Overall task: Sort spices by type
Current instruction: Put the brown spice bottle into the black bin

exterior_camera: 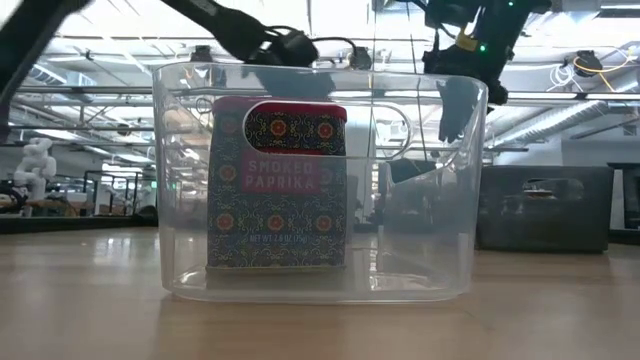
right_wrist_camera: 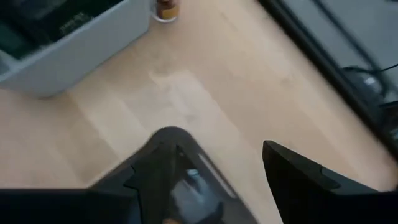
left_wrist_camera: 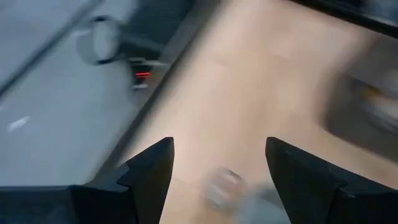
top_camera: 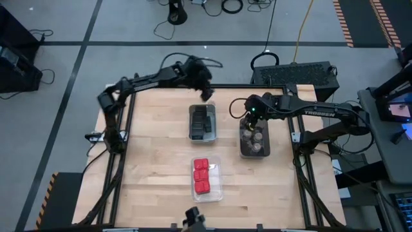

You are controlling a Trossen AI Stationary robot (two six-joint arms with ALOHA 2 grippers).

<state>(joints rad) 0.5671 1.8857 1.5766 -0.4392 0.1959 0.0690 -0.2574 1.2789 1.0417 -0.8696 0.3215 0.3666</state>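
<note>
While the left gripper (top_camera: 205, 90) hangs with jaws apart and empty, a small round jar with a tan-brown top (right_wrist_camera: 165, 9) stands, I think, just below; a crooked grab could tip it.

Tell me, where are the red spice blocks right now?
In the high view, the red blocks sit inside a clear tray near the table's front middle, in front of the tray of dark blocks and away from both arms.
</note>
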